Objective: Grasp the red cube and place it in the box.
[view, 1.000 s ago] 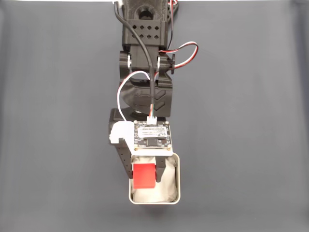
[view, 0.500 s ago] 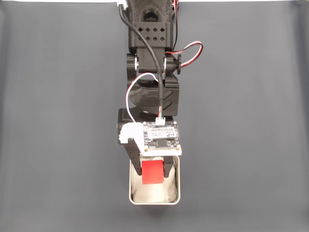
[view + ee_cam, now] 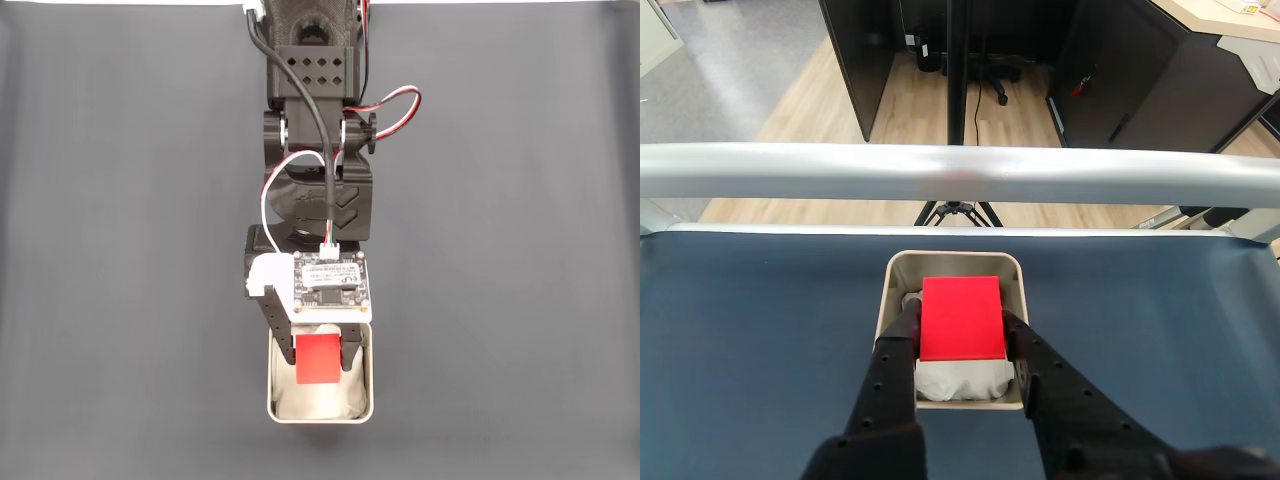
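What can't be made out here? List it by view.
- Fixed view: the end of the box nearest the arm is covered by the camera board.
- Wrist view: the lining under the red cube is hidden by the cube.
- Both views: whether the cube touches the lining; the gripper flanks it.

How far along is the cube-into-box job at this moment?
Done: the red cube is picked up and carried over the box. In hand: the gripper grips it between both fingers, above the white lining. Left: opening the fingers to drop it in, then pulling the arm away.
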Robot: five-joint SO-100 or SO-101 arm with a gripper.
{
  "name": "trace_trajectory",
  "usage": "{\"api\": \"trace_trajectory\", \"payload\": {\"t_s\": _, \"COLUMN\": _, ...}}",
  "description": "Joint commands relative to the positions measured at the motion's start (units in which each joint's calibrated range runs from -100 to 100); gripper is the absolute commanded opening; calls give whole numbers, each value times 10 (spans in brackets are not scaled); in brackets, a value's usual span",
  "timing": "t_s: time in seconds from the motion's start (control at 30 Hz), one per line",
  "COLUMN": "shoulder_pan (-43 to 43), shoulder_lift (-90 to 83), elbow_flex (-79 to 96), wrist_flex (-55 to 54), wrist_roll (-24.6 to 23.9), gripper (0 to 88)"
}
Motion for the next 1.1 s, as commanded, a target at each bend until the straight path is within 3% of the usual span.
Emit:
{"api": "trace_trajectory", "payload": {"t_s": 0.0, "shoulder_pan": -6, "shoulder_lift": -1, "elbow_flex": -30, "wrist_flex": -12, "wrist_roll": -4, "gripper": 129}}
{"api": "trace_trajectory", "payload": {"t_s": 0.73, "shoulder_pan": -6, "shoulder_lift": 19, "elbow_flex": -48, "wrist_flex": -12, "wrist_roll": -14, "gripper": 133}}
{"api": "trace_trajectory", "payload": {"t_s": 0.8, "shoulder_pan": -6, "shoulder_lift": 20, "elbow_flex": -48, "wrist_flex": -15, "wrist_roll": -23, "gripper": 177}}
{"api": "trace_trajectory", "payload": {"t_s": 0.97, "shoulder_pan": -2, "shoulder_lift": 18, "elbow_flex": -48, "wrist_flex": -24, "wrist_roll": -41, "gripper": 420}}
{"api": "trace_trajectory", "payload": {"t_s": 1.07, "shoulder_pan": -2, "shoulder_lift": 18, "elbow_flex": -49, "wrist_flex": -25, "wrist_roll": -45, "gripper": 487}}
